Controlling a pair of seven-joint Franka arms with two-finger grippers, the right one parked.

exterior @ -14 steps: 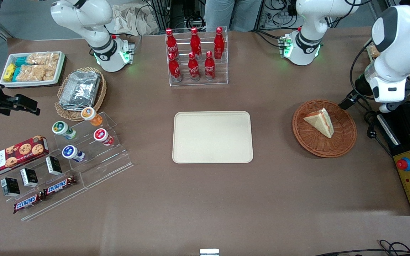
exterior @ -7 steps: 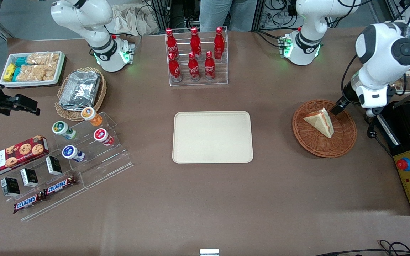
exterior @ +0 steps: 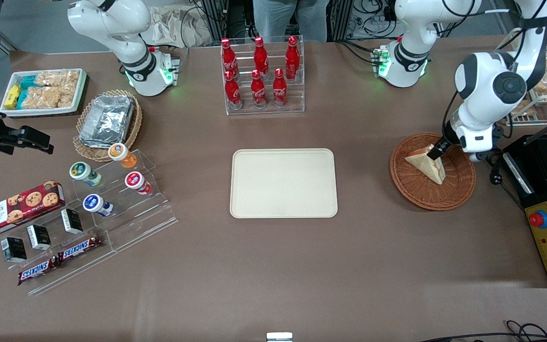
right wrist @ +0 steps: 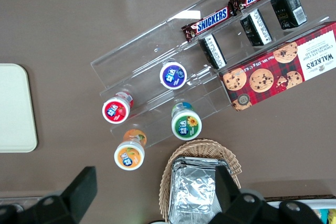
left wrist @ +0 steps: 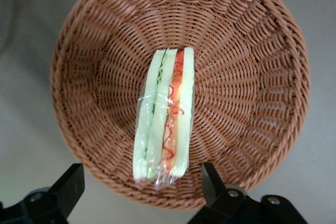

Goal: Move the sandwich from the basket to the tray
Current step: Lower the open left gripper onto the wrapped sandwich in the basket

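Observation:
The sandwich (exterior: 426, 164), a wrapped triangular wedge of white bread with red, orange and green filling (left wrist: 164, 114), lies in the round reddish-brown wicker basket (exterior: 432, 197) toward the working arm's end of the table. The left arm's gripper (exterior: 437, 152) hangs just above the sandwich's end farther from the front camera. In the left wrist view the gripper (left wrist: 142, 184) is open, its black fingers (left wrist: 71, 184) spread wider than the wedge, over the basket rim (left wrist: 252, 77), holding nothing. The cream-beige tray (exterior: 283, 183) lies bare at mid-table.
A rack of red bottles (exterior: 261, 76) stands farther from the front camera than the tray. A foil-filled tan basket (exterior: 107, 121), snack tray (exterior: 43, 90) and acrylic stand with cups and bars (exterior: 112, 199) lie toward the parked arm's end. A black control box (exterior: 546, 237) sits beside the basket.
The left arm has come down toward the basket. Its gripper now hangs over the sandwich. The sandwich and basket have not moved.

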